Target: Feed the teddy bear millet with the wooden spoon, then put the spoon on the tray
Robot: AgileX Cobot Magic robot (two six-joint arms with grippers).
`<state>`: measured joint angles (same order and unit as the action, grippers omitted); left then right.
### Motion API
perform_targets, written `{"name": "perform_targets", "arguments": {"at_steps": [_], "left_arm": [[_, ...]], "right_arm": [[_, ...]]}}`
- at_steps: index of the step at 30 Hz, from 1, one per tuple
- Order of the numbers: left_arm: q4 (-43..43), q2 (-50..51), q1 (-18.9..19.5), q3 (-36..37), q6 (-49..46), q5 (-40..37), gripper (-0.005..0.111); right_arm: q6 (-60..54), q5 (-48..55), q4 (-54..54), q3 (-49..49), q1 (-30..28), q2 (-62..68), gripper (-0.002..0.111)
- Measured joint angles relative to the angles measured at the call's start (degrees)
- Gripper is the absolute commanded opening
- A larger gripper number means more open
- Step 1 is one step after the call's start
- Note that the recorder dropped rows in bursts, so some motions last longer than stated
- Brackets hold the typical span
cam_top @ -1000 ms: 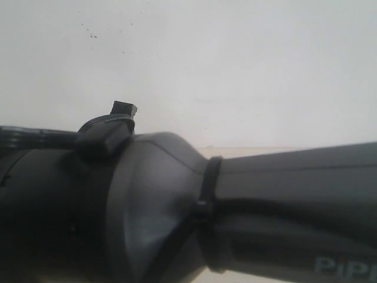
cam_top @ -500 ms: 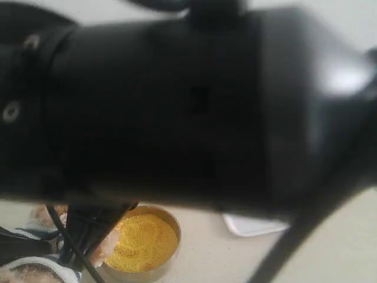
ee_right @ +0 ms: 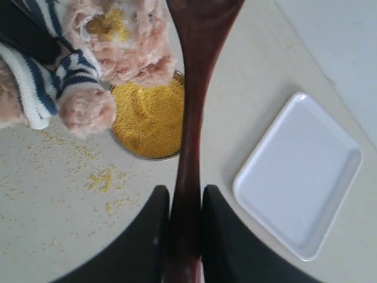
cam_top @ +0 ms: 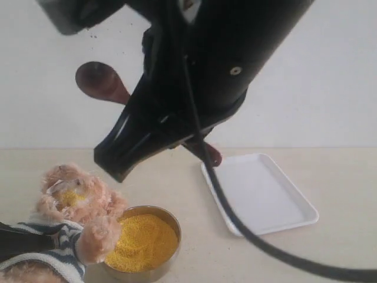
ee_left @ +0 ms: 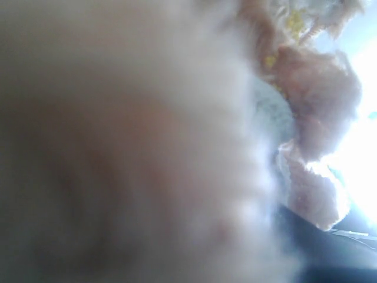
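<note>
My right gripper [ee_right: 185, 203] is shut on the handle of the dark wooden spoon [ee_right: 194, 88], which it holds in the air. The spoon's round bowl [cam_top: 97, 81] sits high, up and back from the teddy bear [cam_top: 73, 197]. The bear leans over the metal bowl of yellow millet [cam_top: 144, 240], with grains stuck on its muzzle [ee_right: 109, 23]. A black finger of my left gripper [cam_top: 20, 240] lies across the bear's striped shirt. Blurred fur [ee_left: 312, 100] fills the left wrist view and hides the jaws. The white tray [cam_top: 259, 191] lies bare to the right of the bowl.
The right arm's black body [cam_top: 212, 65] and its cable [cam_top: 277, 250] cover much of the exterior view. Spilled millet grains [ee_right: 100, 180] dot the beige tabletop [ee_right: 247, 118] beside the bowl. A white wall stands behind.
The black arm that blocked the exterior view has swung up and aside. The bear, bowl, tray and raised spoon now show.
</note>
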<state>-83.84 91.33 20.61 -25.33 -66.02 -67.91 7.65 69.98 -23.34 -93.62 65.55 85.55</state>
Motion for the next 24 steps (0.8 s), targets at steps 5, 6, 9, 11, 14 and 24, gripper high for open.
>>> {"name": "perform_targets", "arguments": {"at_steps": [5, 6, 9, 11, 14, 24], "left_arm": [[0.00, 0.00, 0.00, 0.00, -0.49, -0.10, 0.004], [-0.14, 0.00, 0.00, 0.00, -0.63, -0.10, 0.004], [-0.36, 0.00, 0.00, 0.00, -0.73, -0.10, 0.004], [-0.47, 0.00, 0.00, 0.00, -0.83, 0.01, 0.004], [-0.83, 0.00, 0.00, 0.00, -0.95, 0.12, 0.004], [-4.84, 0.00, 0.00, 0.00, -3.26, -0.09, 0.004]], "right_arm": [[-0.93, 0.00, -5.72, 0.00, -0.03, -2.02, 0.000], [-0.93, 0.00, -7.84, 0.00, -0.18, -2.02, 0.000], [-0.93, 0.00, -13.18, 0.00, -0.29, -2.02, 0.000], [-1.02, 0.00, -15.19, 0.00, -0.92, -1.91, 0.000], [-0.90, -0.30, -15.68, 0.00, -5.14, -1.81, 0.000], [-3.03, -8.21, 2.81, 0.29, -35.40, 3.65, 0.000]]}}
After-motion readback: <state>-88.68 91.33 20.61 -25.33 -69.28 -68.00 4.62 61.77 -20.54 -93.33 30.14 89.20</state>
